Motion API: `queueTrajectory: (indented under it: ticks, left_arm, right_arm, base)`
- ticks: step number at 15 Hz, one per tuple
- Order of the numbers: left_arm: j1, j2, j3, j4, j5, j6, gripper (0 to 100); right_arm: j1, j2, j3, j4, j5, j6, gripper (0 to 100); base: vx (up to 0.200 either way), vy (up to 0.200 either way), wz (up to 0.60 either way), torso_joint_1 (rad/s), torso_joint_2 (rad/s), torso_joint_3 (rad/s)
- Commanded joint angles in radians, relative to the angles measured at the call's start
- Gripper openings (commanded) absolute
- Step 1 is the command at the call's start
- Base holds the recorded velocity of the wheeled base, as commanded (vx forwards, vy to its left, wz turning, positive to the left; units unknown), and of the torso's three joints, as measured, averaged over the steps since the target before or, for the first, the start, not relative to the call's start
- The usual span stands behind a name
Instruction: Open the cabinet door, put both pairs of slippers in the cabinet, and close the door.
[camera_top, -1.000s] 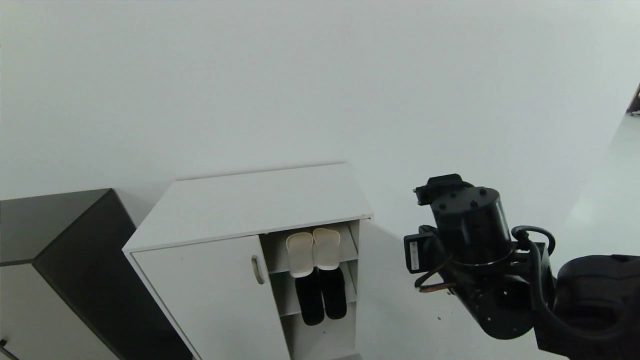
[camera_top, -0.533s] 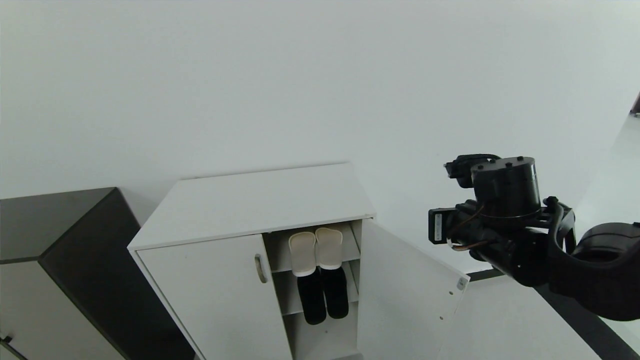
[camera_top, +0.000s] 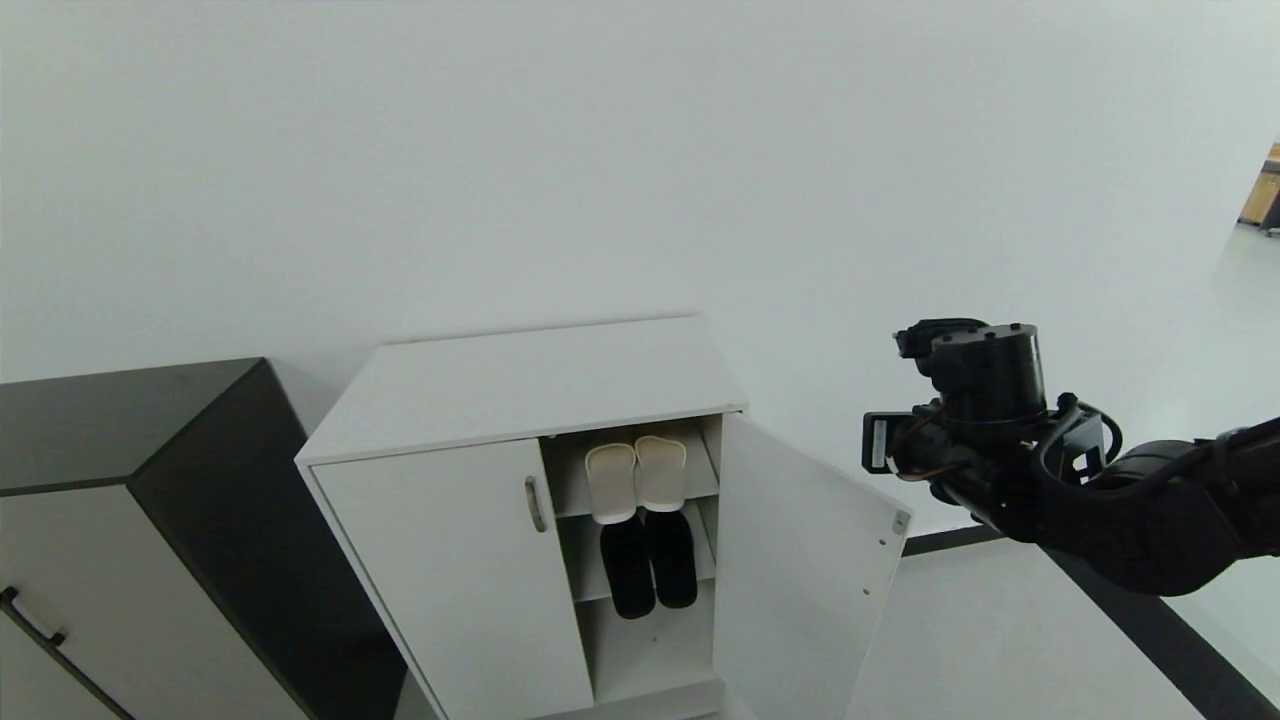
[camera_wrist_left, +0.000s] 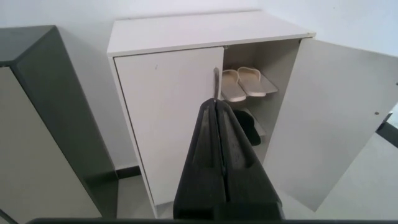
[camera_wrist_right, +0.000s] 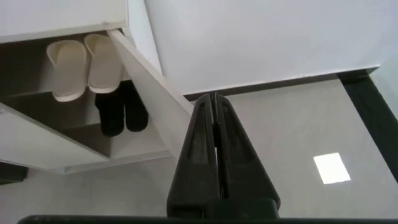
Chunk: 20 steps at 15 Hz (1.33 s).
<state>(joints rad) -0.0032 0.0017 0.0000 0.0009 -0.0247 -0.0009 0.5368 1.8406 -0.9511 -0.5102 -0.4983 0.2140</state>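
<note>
Slippers (camera_top: 612, 485) shelved, right pincer (camera_wrist_right: 214, 99), closed and empty, has drawn back from the open door (camera_top: 800, 570); only closing remains.

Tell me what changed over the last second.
The right arm moved off from in front of the open cabinet door; the head camera shifted too. The white slippers and black slippers stayed on their shelves, and the door stayed open.

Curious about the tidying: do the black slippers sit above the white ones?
No, the black slippers lie one level below the white slippers in the cabinet.
</note>
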Motion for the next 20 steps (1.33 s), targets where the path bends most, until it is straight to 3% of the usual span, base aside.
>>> queueTrajectory:
  ticks: [1, 11, 20]
  left_arm:
    - [0.0, 0.0, 0.0, 0.001, 0.0, -0.001, 0]
    - [0.0, 0.0, 0.0, 0.001, 0.0, -0.002, 0]
    - [0.0, 0.0, 0.0, 0.001, 0.0, -0.002, 0]
  right_arm:
    - [-0.023, 0.097, 0.0, -0.054, 0.0, -0.002, 0]
    - [-0.077, 0.287, -0.037, -0.194, 0.012, -0.007, 0]
    - [-0.07, 0.316, -0.034, -0.202, 0.014, -0.008, 0]
  base:
    - [0.0, 0.0, 0.0, 0.0, 0.0, 0.0]
    - [0.0, 0.0, 0.0, 0.0, 0.0, 0.0]
    - [0.0, 0.0, 0.0, 0.0, 0.0, 0.0]
